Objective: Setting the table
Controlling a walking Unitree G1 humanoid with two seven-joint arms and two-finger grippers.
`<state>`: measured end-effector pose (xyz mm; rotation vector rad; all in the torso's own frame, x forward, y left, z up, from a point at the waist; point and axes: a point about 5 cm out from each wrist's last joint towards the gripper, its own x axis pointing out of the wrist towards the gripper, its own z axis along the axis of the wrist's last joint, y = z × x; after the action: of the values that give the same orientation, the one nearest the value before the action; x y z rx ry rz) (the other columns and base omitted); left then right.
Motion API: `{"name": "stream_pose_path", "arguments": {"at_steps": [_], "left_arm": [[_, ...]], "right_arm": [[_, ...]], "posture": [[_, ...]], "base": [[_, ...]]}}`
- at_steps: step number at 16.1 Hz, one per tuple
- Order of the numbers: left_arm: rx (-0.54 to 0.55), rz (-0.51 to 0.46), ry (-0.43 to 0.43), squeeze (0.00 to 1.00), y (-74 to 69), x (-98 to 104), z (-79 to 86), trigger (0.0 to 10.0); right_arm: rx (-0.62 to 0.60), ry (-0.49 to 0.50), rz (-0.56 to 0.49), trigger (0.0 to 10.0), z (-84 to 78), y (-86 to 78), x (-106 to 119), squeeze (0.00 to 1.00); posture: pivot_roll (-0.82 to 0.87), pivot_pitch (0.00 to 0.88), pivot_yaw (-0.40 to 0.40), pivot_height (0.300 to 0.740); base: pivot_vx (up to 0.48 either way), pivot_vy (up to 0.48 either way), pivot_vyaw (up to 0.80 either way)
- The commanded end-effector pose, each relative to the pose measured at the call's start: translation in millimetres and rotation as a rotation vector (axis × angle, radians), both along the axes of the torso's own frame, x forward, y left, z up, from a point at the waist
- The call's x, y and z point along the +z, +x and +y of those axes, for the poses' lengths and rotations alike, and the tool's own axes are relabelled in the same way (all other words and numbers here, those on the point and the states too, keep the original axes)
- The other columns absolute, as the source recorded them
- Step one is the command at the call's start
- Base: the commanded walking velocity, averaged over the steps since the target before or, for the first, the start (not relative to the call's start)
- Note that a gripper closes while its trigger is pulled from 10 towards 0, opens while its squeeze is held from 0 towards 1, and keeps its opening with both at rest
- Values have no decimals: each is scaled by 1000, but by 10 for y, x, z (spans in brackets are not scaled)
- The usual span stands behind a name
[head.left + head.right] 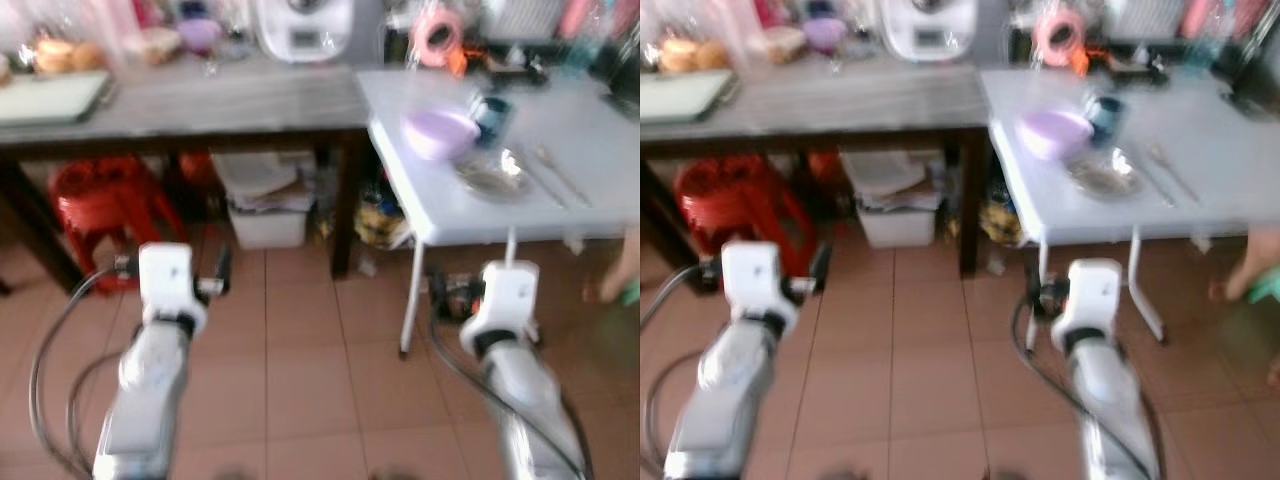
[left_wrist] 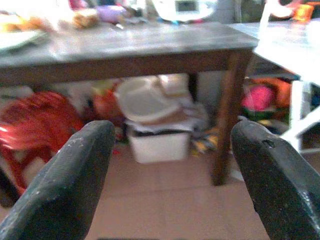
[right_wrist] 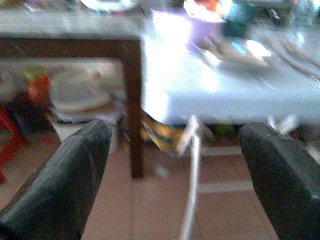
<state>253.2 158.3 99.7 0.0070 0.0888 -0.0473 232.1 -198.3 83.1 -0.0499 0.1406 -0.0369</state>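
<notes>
Both pincers, left [image 2: 170, 175] and right [image 3: 175, 175], fingers apart and empty, short of the white surface [image 1: 600, 200]; approaching blurred risks striking its leg [image 1: 410, 300] ahead of the right pincer.

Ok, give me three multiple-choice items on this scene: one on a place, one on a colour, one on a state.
1. Where is the purple bowl?
A. on the white table
B. on the floor
C. on the red stool

2. What colour is the storage bin under the wooden table?
A. black
B. white
C. green

3. How are the left gripper fingers?
A. shut on a spoon
B. shut on nothing
C. open, holding nothing

Answers: 1 A, it sits on the white tabletop beside a metal plate. 2 B, the bin looks white. 3 C, the left wrist view shows a wide gap between them.
</notes>
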Motion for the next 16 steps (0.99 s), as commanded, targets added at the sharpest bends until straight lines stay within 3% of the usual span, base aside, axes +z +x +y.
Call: {"name": "stream_pose_path", "arguments": {"at_steps": [1,5,6,11,16], "left_arm": [[-5,-21,10,0,19,52,8,10000],[-61,-53,-12,0,2,83,-32,10000],[-84,-64,-25,0,6,103,-49,10000],[-101,-69,-44,0,10,114,-87,10000],[-115,-75,-42,0,2,117,-88,10000]], "right_arm": [[-18,-2,0,10000,-12,13,13,0],[-19,-82,11,10000,14,32,9,0],[-8,-63,8,10000,32,36,24,0],[-23,-35,48,10000,-1,33,-2,0],[3,-23,13,10000,42,17,22,0]], "posture": [[-28,0,22,740],[-29,0,22,740],[-27,0,21,740],[-30,0,27,740],[-25,0,27,740]], "base": [[0,0,0],[0,0,0],[0,0,0],[364,0,0],[440,0,0]]}}
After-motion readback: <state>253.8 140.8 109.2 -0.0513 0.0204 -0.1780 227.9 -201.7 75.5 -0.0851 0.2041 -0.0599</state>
